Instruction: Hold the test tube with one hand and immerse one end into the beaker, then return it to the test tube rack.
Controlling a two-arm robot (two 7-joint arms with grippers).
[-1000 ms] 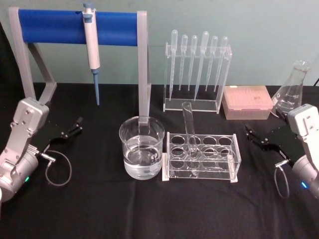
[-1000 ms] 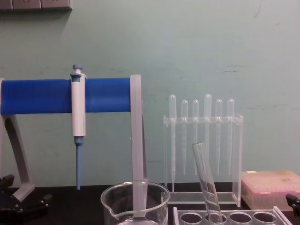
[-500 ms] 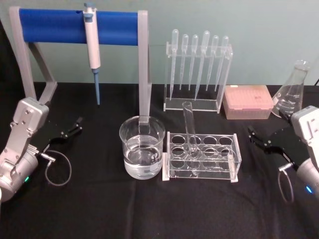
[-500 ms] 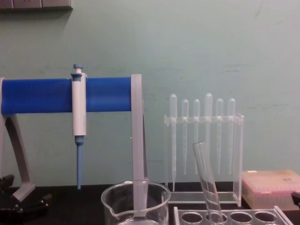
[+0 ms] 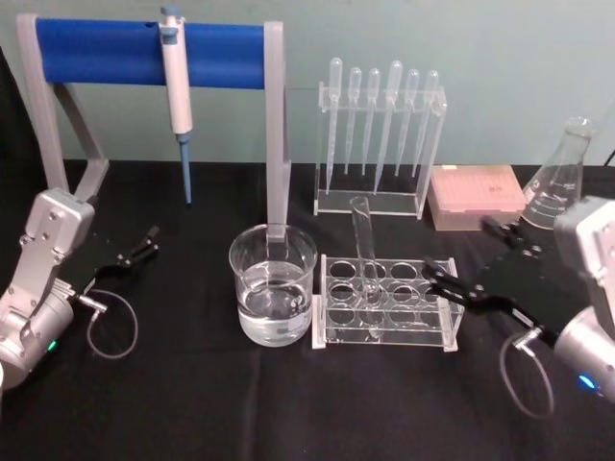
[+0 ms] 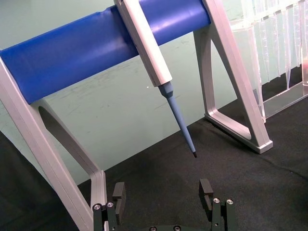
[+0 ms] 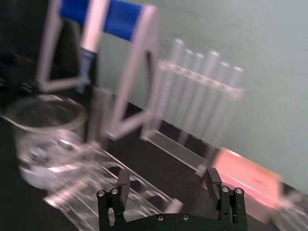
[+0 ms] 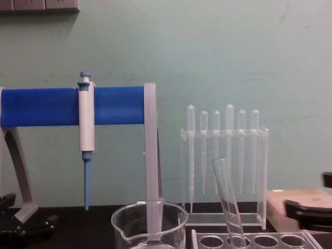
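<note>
Reach step; tube not yet grasped. The right gripper (image 5: pixel 458 248) sits at the rack's right end, jaws open and empty. The left gripper (image 5: pixel 135 248) is parked far left, jaws open. The rack (image 5: pixel 447 322) holds the test tube (image 5: pixel 365 245), tilted in a back hole. The beaker (image 5: pixel 242 279) just left of it is part-filled with clear liquid. Next: jaws need to close on the tube above the rack.

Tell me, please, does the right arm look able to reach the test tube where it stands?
Probably yes. The right tool, open, sits by the right end of the rack, and the test tube leans in it with its upper length exposed; nothing stands between them.
</note>
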